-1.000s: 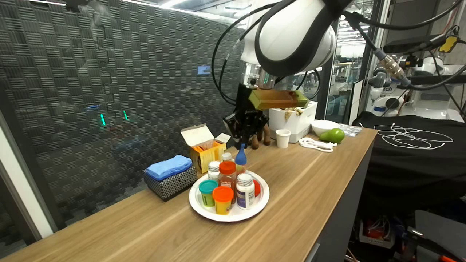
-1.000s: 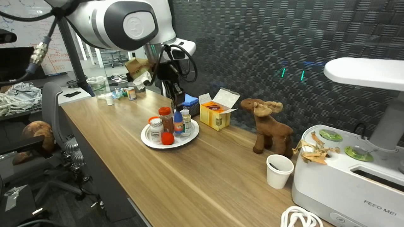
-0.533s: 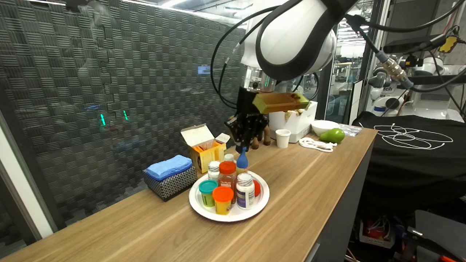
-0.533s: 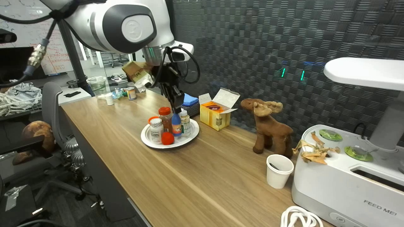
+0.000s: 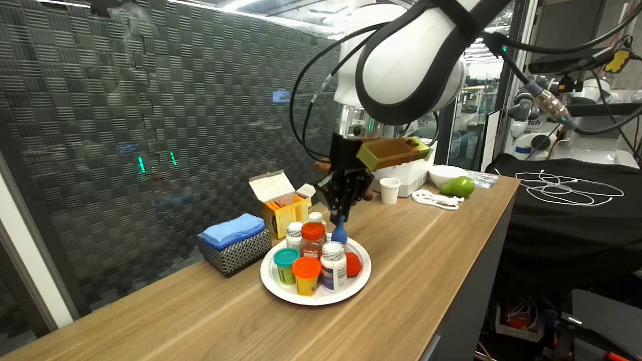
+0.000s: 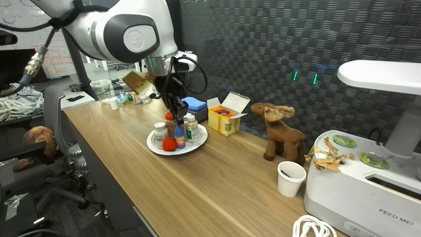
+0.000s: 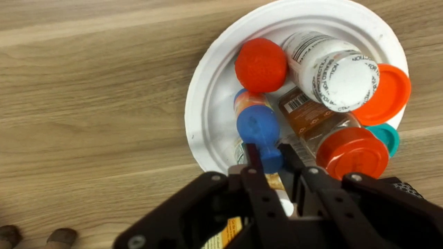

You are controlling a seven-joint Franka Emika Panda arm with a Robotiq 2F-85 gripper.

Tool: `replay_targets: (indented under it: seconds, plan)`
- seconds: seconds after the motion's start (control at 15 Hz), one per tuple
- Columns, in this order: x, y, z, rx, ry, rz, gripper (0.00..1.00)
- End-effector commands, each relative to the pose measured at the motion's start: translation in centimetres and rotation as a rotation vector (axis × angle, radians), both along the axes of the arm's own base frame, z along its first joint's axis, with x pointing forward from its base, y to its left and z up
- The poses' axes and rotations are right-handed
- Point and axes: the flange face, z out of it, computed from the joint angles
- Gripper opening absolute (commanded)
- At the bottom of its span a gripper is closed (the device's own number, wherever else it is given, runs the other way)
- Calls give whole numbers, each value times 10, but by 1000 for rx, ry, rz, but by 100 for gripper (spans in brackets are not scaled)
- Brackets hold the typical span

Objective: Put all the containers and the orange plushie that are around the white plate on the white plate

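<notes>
Placing the blue bottle (image 7: 258,124) seems the step in hand: the end effector (image 7: 270,159) grips its neck, base on or just above the white plate (image 7: 196,114) (hard to tell which), beside the orange plushie (image 7: 261,65). Next it needs release and a straight rise; other containers (image 7: 351,152) crowd the inner side, while the bench (image 7: 104,114) past the rim leaves room.

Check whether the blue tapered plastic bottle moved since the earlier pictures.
Yes: in an exterior view, the blue bottle shifted left and down, away from the yellow rectangular cardboard box.
</notes>
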Motion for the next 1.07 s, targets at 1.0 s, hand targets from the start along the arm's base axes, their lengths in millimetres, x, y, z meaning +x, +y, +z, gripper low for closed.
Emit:
replay_targets:
  seconds: [1.0]
  plan:
    - [1, 10, -3, -14, -25, 75, 46]
